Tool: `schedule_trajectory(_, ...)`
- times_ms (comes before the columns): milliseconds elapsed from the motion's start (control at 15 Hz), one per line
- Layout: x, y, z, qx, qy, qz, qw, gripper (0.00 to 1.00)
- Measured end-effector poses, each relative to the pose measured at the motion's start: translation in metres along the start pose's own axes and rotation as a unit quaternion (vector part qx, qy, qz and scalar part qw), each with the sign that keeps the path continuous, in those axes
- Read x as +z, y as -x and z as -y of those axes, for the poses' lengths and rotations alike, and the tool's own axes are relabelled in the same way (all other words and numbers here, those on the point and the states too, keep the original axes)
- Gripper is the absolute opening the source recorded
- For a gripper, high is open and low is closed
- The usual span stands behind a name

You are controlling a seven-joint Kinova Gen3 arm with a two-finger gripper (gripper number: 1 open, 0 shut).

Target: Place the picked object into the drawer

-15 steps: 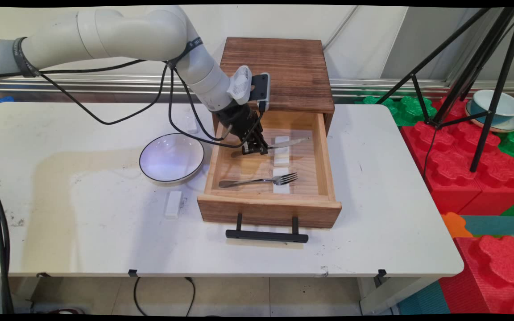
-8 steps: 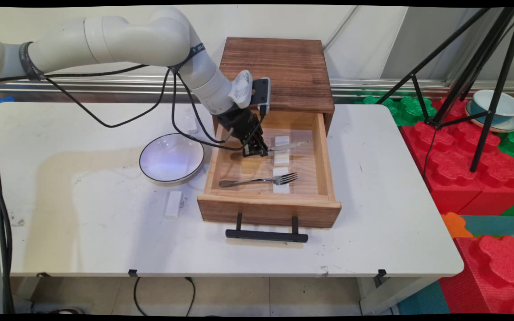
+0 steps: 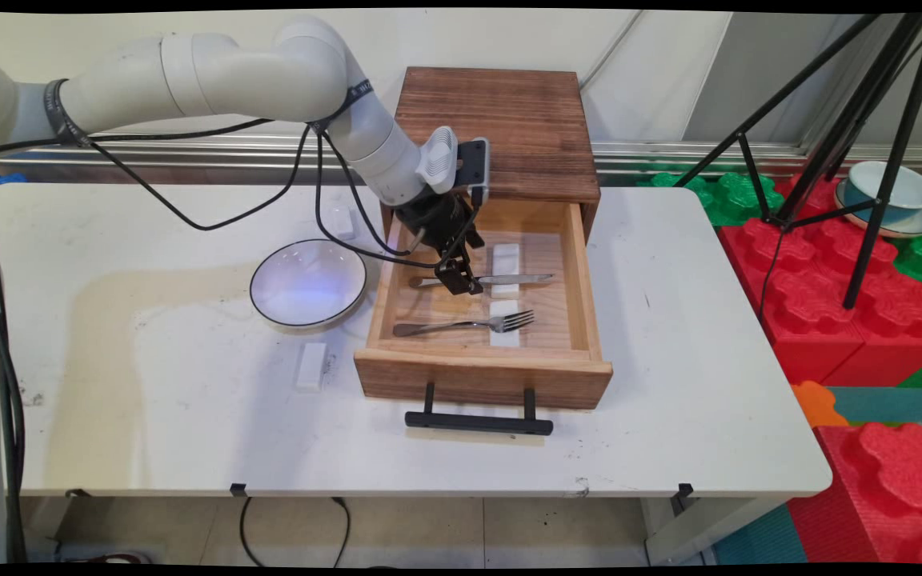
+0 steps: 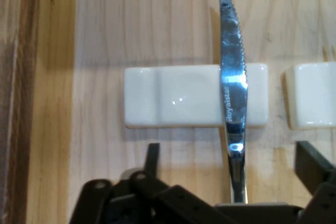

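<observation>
The pincer (image 3: 461,282) hangs low inside the open wooden drawer (image 3: 581,280), its fingers (image 4: 152,156) spread wide on either side of a knife (image 3: 509,278), not gripping it. The knife (serrated edge) lies across a white rest (image 4: 173,96). A fork (image 3: 465,324) lies nearer the drawer front, and a bowl (image 3: 308,282) sits on the surface (image 3: 149,400) beside the drawer.

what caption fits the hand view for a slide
Serrated knife lying across a white rest in the wooden drawer, open gripper above its handle.
</observation>
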Motion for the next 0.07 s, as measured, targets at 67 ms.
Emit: schedule_trajectory(67,-0.0004,-0.0005,0.0003,-0.001,-0.001,-0.001,1.0000,1.00)
